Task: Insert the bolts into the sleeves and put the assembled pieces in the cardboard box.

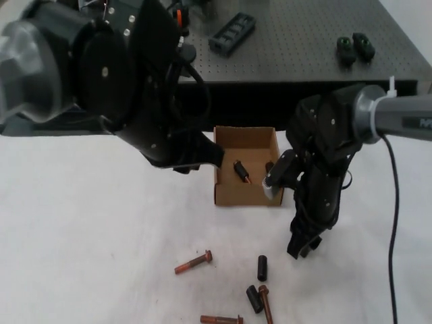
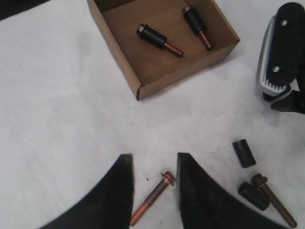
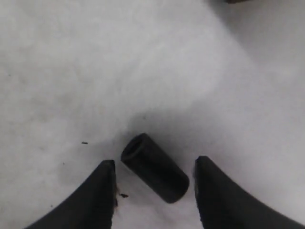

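The cardboard box holds two assembled pieces, each a black sleeve on a copper bolt. My left gripper hangs open above the white cloth, with a loose copper bolt seen between its fingers. My right gripper is open low over the cloth, a black sleeve lying between its fingers. Another sleeve lies beside a bolt. A third bolt lies at the front edge.
A black perforated bench stands behind the cloth, carrying a black tray and two small black parts. The right arm's wrist stands close to the box's right side. Open cloth stretches to the left.
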Motion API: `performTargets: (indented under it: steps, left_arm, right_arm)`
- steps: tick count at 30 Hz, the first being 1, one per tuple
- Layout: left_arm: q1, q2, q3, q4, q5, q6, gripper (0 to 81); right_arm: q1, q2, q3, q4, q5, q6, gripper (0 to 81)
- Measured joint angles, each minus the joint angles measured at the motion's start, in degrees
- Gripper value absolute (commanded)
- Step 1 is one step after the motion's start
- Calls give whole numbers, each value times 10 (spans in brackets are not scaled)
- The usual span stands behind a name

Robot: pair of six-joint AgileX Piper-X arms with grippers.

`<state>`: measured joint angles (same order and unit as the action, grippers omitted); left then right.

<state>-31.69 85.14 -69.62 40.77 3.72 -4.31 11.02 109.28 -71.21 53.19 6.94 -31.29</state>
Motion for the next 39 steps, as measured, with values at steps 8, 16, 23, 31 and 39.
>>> performTargets:
  steps: [8, 16, 23, 31, 39]
  left_arm:
    - [0, -10, 8, -2, -9, 35, 232]
    - [0, 22, 73, -58, 5, 154, 232]
    - [0, 115, 64, -65, 41, 238, 234]
    - [0, 198, 34, -58, 43, 278, 234]
    - [0, 218, 14, -48, 92, 334, 234]
  right_arm:
    - [22, 21, -3, 1, 16, -9, 71]
    - [30, 21, -3, 5, 49, 9, 8]
    - [13, -72, 24, 5, -41, 114, 8]
    - [12, -203, 110, 3, -69, 162, 8]
    - [12, -267, 152, -2, -74, 173, 8]
